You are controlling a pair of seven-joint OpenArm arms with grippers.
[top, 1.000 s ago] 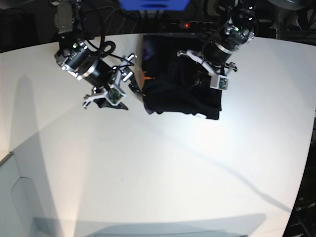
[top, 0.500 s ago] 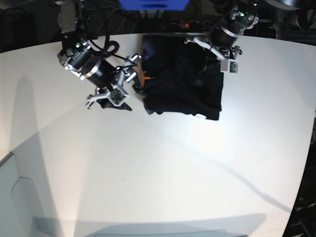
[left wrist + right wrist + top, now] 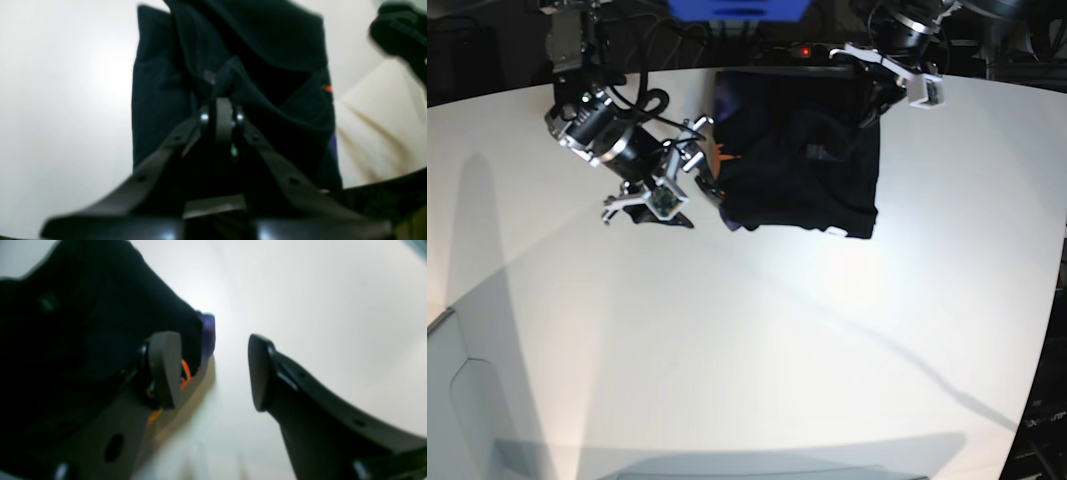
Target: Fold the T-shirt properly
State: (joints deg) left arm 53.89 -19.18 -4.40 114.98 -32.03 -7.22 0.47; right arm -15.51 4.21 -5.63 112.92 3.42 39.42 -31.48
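Lying bare across the near half of the base view is the white table (image 3: 757, 360); farther back, toward its far edge, the black T-shirt (image 3: 797, 180) is sitting bunched in a rough rectangle, an orange patch (image 3: 720, 157) showing at its edge on the side of the right arm. Beside that edge the right gripper (image 3: 213, 370) is standing with its jaws well apart, one finger (image 3: 165, 366) next to the cloth by the orange and purple print, the other over bare table; nothing is lying between them. At the shirt's far corner the left gripper (image 3: 220, 113) is pinching a raised fold of the black fabric, its jaws pressed together on it; the cloth is peaking up to the fingertips and falling away in loose folds.
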